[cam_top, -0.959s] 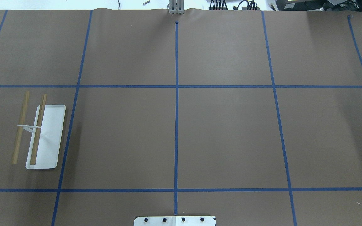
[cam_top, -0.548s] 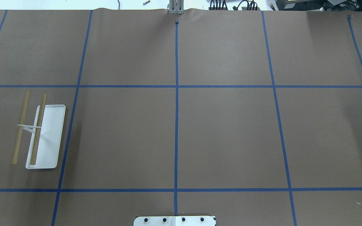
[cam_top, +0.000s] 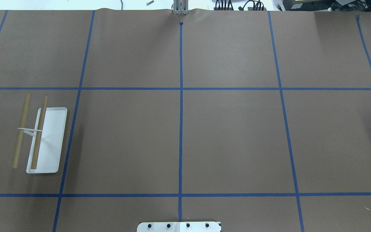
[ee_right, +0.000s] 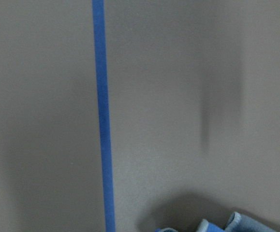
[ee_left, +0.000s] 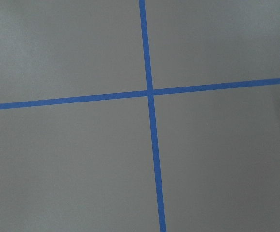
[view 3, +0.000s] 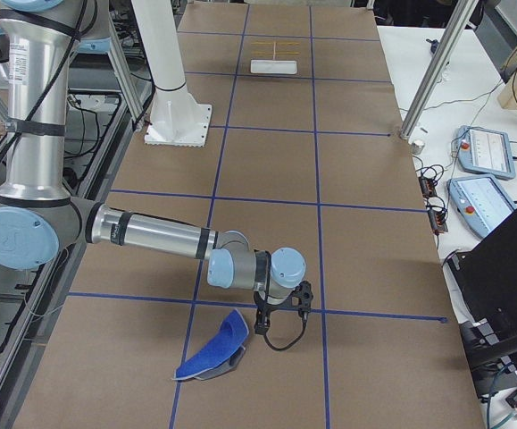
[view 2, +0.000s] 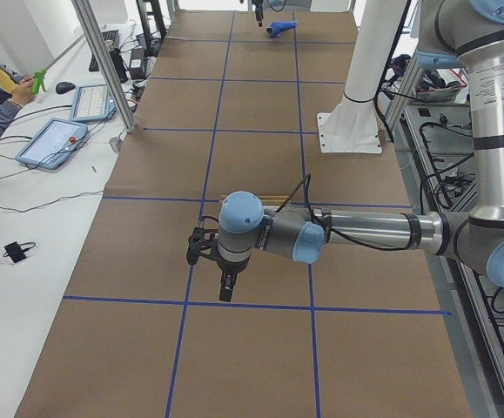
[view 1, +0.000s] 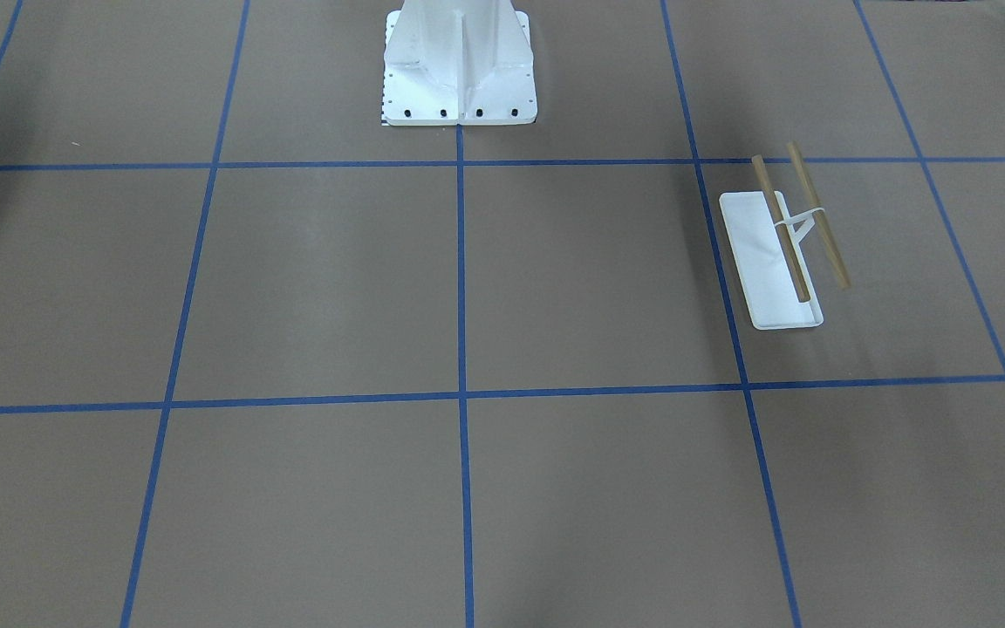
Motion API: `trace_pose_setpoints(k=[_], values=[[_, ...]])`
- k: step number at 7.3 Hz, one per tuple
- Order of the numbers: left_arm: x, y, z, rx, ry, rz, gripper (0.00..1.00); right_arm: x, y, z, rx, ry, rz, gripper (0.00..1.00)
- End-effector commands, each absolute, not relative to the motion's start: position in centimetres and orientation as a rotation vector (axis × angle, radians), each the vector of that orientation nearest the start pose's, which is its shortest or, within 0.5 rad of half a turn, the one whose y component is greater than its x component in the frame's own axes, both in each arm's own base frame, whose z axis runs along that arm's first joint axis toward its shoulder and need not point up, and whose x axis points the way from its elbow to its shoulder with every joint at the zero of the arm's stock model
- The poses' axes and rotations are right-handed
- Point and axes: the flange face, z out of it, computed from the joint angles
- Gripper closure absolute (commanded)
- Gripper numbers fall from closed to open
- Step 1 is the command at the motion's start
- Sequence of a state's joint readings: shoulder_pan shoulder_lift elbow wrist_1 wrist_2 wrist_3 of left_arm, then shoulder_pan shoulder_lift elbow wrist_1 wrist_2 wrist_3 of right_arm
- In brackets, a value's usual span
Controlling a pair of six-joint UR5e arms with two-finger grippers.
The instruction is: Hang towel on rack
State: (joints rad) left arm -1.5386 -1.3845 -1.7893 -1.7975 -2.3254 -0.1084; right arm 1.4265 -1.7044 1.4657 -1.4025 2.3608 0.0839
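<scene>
Reaching — right gripper (view 3: pixel 280 329) hovers, towel (view 3: pixel 212 355) crumpled at its eight o'clock. Next: shift over, pinch an edge. Whether it or the left gripper (view 2: pixel 225 293) is open — can't tell.

brown table (cam_top: pixel 230 138), blue tape grid (cam_top: pixel 181 129), rack (cam_top: pixel 52 145) at one end, crumpled towel (view 3: pixel 209 353) at other, white pedestal (view 1: pixel 459 70)

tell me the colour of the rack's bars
Tan wood; rack shows best in overhead exterior view.

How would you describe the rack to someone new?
Start at the brown table gridded with blue tape and go toward the robot's left end, away from the big white bolted pedestal. The rack stands there: a flat white base tray carrying two parallel tan wooden dowel bars.
</scene>
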Motion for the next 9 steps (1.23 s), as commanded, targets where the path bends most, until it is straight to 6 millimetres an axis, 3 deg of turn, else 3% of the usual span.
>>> trace_pose_setpoints(k=[1, 5, 9], values=[[-5.2, -43.0, 60.8, 0.201, 0.766, 0.027, 0.02, 0.3, -40.5, 78.4, -0.133, -0.776, -0.029, 0.00], [-5.1, -43.0, 60.4, 0.200, 0.778, 0.016, 0.02, 0.2, -40.0, 78.6, -0.185, -0.774, 0.068, 0.06], [-5.1, -43.0, 60.3, 0.198, 0.783, 0.009, 0.02, 0.4, -37.5, 80.0, -0.231, -0.773, 0.088, 0.05]])
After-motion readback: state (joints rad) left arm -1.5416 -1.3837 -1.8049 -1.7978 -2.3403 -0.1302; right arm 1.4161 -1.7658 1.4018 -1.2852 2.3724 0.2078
